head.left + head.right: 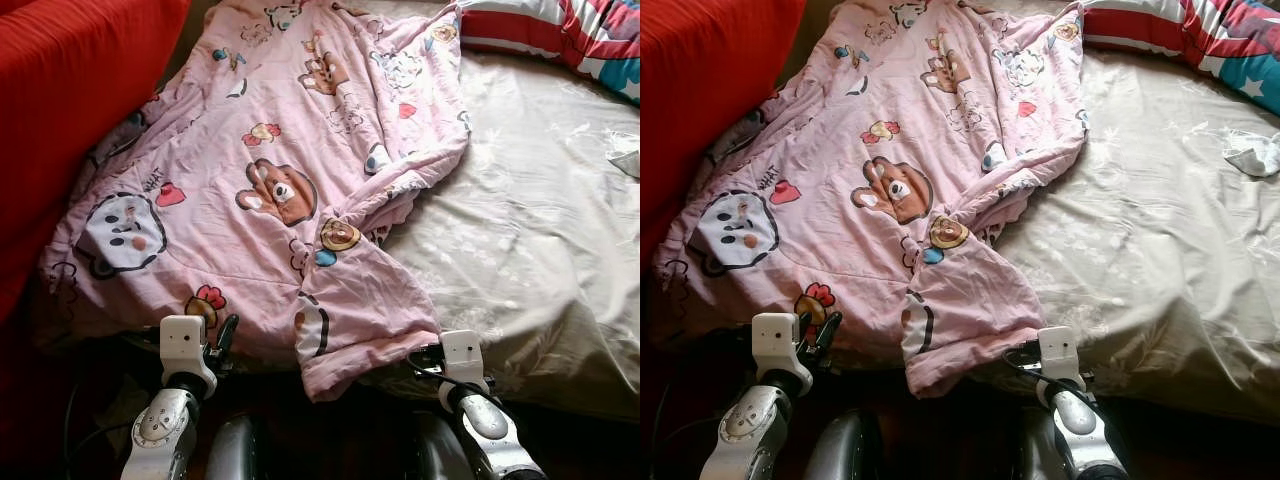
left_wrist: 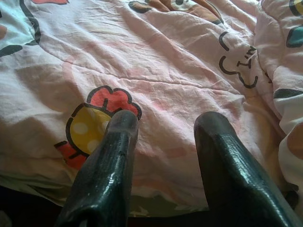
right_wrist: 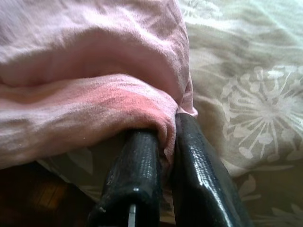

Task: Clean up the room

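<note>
two grippers sit at the near edge of the bed [image 1: 560,300], one at each lower corner of the pink cartoon-print quilt [image 1: 270,150]. the quilt lies rumpled along the bed's left half, its long axis running away from the robot toward the striped pillow [image 1: 560,30], with a red padded surface against its left side. the right gripper [image 3: 166,137] has its fingers pressed together on a fold of the quilt's near right corner, the pink cloth bunched between them. the left gripper [image 2: 165,130] holds nothing: its fingers are spread and reach past the hem over the quilt, beside a red-and-yellow printed figure [image 2: 97,125]. so the coming move likely belongs to the left arm, a short reach down to close on that edge. the quilt looks soft, thin-padded and creased, likely to slump and slide when lifted. under it is a beige bedsheet [image 3: 251,94] with a pale dandelion pattern, smooth and slightly shiny. a small white crumpled thing [image 1: 1252,155] lies far right on the sheet.
</note>
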{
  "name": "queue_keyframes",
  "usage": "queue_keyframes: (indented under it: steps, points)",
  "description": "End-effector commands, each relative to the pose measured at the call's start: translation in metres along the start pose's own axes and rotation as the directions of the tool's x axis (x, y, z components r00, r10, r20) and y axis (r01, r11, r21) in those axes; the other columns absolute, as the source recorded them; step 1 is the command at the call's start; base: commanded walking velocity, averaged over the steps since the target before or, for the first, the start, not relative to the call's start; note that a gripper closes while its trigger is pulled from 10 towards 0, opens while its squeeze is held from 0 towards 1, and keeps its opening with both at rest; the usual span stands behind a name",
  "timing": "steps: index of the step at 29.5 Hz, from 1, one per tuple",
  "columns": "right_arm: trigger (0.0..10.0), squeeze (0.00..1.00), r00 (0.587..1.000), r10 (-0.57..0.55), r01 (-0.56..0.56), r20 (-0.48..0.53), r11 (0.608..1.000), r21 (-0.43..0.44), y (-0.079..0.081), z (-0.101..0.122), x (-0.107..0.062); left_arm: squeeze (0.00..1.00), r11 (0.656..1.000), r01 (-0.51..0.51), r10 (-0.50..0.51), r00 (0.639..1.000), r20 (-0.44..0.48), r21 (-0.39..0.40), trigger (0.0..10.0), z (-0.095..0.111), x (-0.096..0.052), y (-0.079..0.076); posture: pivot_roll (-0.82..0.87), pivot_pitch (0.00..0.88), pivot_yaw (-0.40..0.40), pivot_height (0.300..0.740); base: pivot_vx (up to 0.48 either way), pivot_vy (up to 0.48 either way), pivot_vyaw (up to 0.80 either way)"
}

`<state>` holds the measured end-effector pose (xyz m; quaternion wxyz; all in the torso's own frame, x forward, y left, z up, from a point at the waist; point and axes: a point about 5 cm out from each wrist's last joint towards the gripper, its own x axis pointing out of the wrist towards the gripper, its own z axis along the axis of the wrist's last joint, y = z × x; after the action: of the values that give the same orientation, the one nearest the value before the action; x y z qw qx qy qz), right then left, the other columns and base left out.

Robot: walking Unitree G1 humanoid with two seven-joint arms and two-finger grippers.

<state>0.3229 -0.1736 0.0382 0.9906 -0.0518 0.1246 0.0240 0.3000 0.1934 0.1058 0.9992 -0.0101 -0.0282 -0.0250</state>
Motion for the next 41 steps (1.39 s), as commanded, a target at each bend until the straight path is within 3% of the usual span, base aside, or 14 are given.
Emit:
queue_keyframes:
  steps: [1,10,24,32,41]
  points:
    - [10.0,0.0,1.0,-0.005,0.005,-0.004,1.0,0.027,0.001,-0.007,-0.004,0.0,1.0,-0.012,0.012,1.0,-0.017,0.003,10.0,-0.005,-0.003,0.001,0.11,0.288,0.004,0.593,0.0,0.0,0.0]
    - [10.0,0.0,1.0,0.006,-0.008,0.028,0.999,0.048,0.001,-0.003,-0.004,0.0,0.999,-0.034,0.035,0.999,-0.005,0.017,10.0,-0.003,-0.002,0.005,0.11,0.282,0.001,0.638,0.0,0.0,0.0]
    - [10.0,0.0,0.995,-0.034,0.027,0.094,0.997,0.066,-0.009,-0.001,-0.009,0.0,0.991,-0.115,0.118,0.992,-0.033,0.066,10.0,-0.012,-0.008,0.035,0.1,0.253,-0.002,0.738,0.0,0.0,0.0]
    - [10.0,0.0,0.99,-0.051,0.042,0.131,0.997,0.07,-0.013,0.0,-0.012,0.0,0.991,-0.115,0.116,0.993,-0.019,0.07,10.0,-0.009,-0.005,0.036,0.1,0.234,-0.004,0.74,0.0,0.0,0.0]
    - [10.0,0.0,0.986,-0.058,0.048,0.156,0.996,0.069,-0.014,0.002,-0.014,0.0,0.997,-0.072,0.073,0.997,-0.009,0.038,10.0,-0.01,-0.001,0.023,0.1,0.217,-0.003,0.74,0.0,0.0,0.0]
